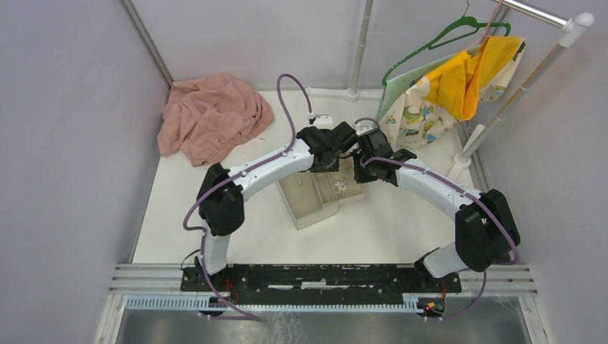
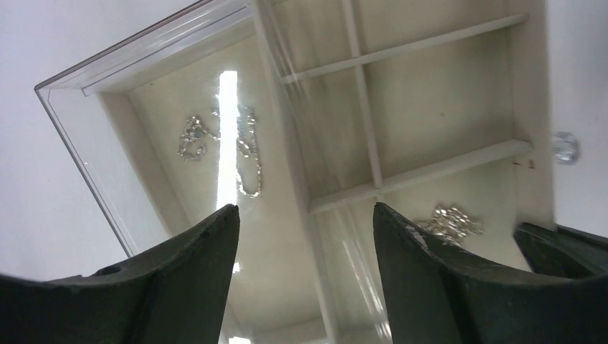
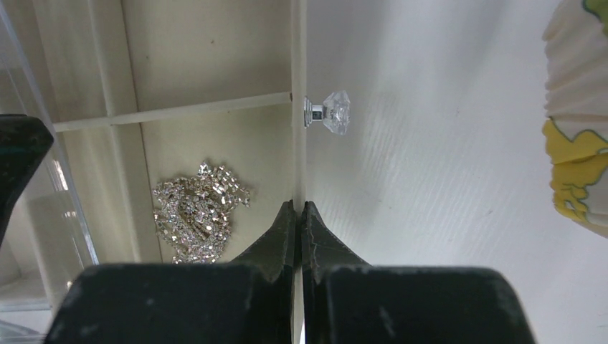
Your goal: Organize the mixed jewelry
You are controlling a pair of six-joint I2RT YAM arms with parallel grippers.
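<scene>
Two lots of jewelry in the trays, both grippers above

Both arms reach in to mid-table (image 1: pixel 401 229), wrists close together over the beige tray (image 1: pixel 308 208). L gripper (image 2: pixel 303 209): fingers wide apart, nothing betw. them, hanging above the tray dividers. Below it, seen thru the clear plastic box (image 2: pixel 68 136), thin silver chains (image 2: pixel 247 154) lie loose in a large compt. on that view's left side. Jewelry pile (image 2: pixel 448 222), a tangled shiny heap, sits in a separate compt. just inside the tray's front wall.

R gripper (image 3: pixel 299 206): fingers pressed together, tips right over the top edge of that front wall; whether they pinch the wall, can't tell. Crystal knob (image 3: pixel 331 112) sticks out from the wall's outer face. In the R wrist view the pile lies left of the fingers, near but not touching. Pink cloth (image 1: pixel 211 118) is bunched at the table's far-left corner, well apart from the tray.
</scene>
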